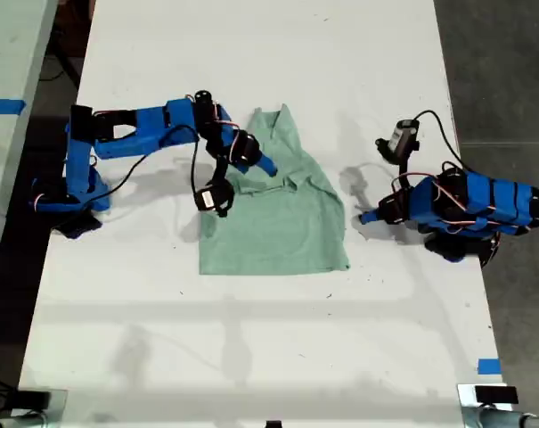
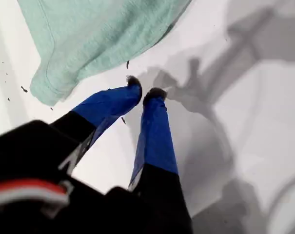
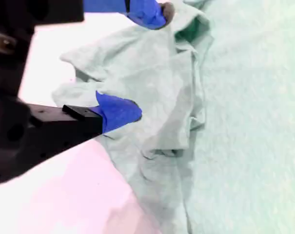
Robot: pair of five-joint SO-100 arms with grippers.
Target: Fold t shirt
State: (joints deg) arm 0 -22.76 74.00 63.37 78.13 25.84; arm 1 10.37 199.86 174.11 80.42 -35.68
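Observation:
The pale mint-green t shirt point(image 1: 282, 223) lies on the white table point(image 1: 251, 339), partly folded, with a bunched ridge near its upper half. My second gripper point(image 1: 263, 164) is over that ridge. Its jaws stand open, and the wrinkled shirt cloth point(image 3: 162, 92) lies between the two blue fingertips point(image 3: 120, 112). My first gripper point(image 1: 365, 217) rests low over bare table just off the shirt's edge, at the exterior view's right. Its blue fingers point(image 2: 154, 126) are shut with nothing between them, and a corner of the t shirt point(image 2: 88, 44) lies close ahead.
A piece of blue tape point(image 1: 488, 366) marks the table near the exterior view's lower right. Dark floor point(image 1: 510, 71) borders the table on that side. A second table with blue tape point(image 1: 4, 106) stands at the exterior view's left. Cables hang from both arms.

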